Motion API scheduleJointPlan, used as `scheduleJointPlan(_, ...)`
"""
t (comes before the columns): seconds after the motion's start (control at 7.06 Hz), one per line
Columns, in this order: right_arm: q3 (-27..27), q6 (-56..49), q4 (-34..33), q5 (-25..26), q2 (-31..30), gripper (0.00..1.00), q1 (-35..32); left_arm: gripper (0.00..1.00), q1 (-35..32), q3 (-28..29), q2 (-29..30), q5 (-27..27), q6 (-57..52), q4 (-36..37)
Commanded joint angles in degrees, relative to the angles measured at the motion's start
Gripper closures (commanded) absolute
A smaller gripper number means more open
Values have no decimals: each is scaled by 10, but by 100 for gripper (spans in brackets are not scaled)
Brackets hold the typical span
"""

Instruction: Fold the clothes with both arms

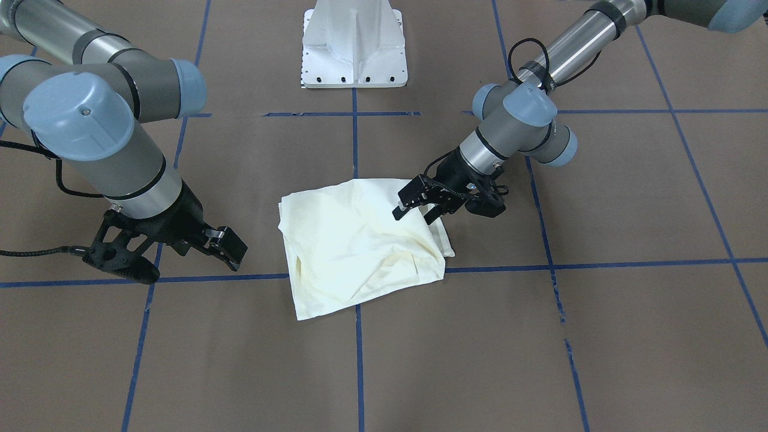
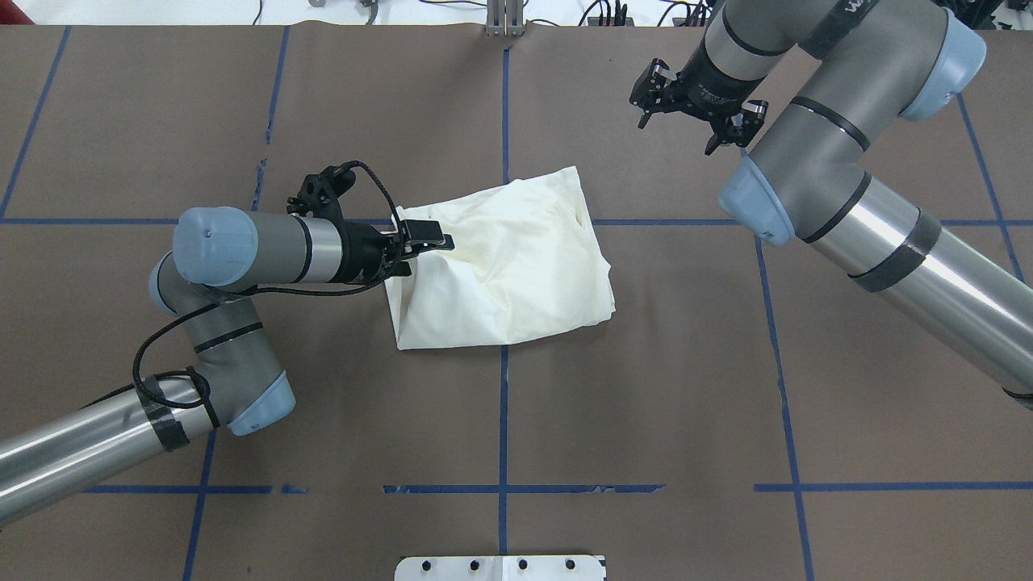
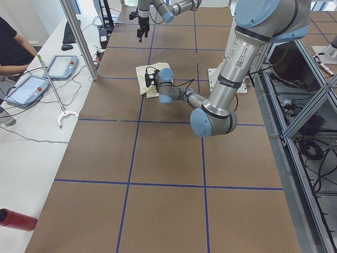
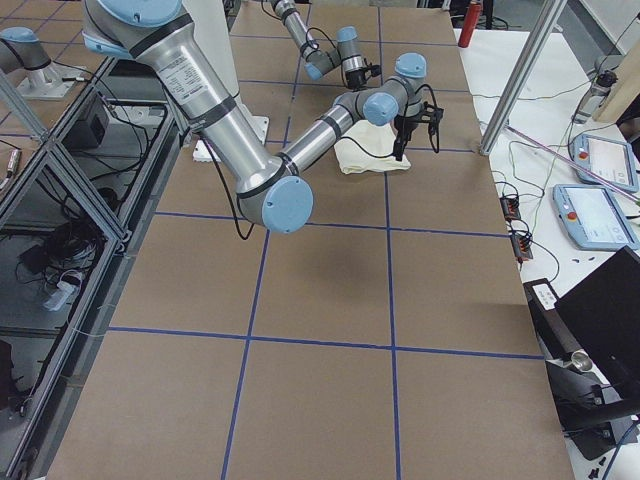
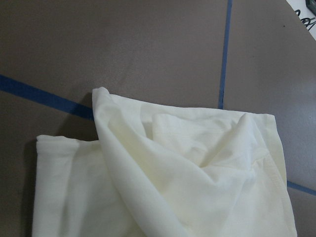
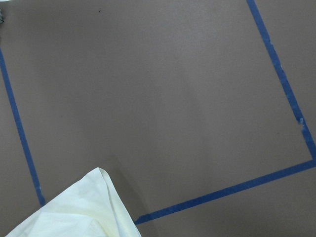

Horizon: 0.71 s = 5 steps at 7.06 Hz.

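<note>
Centre of the overhead view: the shirt [image 2: 516, 266] lies on the table [image 2: 323, 403] as a compact, lumpy bundle, plain cream side up, no print showing. It straddles the crossing of blue tape lines [image 2: 503, 420].

My left gripper [image 2: 424, 252] sits at the bundle's left edge, low over the fabric. Its jaws look parted, one finger above the top layer. No cloth is caught between them. The left wrist camera shows only a raised fold and loose layers beneath it.

Upper right of the same view: my right gripper [image 2: 686, 129] hangs above bare table, well apart from the shirt, jaws spread wide and holding nothing. Its wrist camera catches only one corner of the shirt at the lower left of the frame.

I judge the folding nearly done and this the finishing step, letting go or tidying the last fold. The next move calls for lifting the left gripper straight off the edge so that the top layer is not dragged open. If the ridge across the middle needs flattening, the right gripper must first come in from its far corner.
</note>
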<state>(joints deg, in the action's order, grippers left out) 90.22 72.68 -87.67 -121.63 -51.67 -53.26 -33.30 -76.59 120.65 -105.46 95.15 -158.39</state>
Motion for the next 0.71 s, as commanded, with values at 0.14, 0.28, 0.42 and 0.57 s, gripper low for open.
scheduleJointPlan(0.14,2,-10,-5,0,-1,0,-8,0,46,-7,7,-6,15,-40)
scheduleJointPlan(0.28,2,-10,-5,0,-3,0,-10,0,53,-32,-7,-40,20,-39)
scheduleJointPlan(0.42,2,-10,-4,0,-3,0,-11,0,53,-67,-37,-81,28,-43)
scheduleJointPlan(0.57,2,-10,-4,0,-3,0,-11,0,53,-101,-62,-84,34,-40)
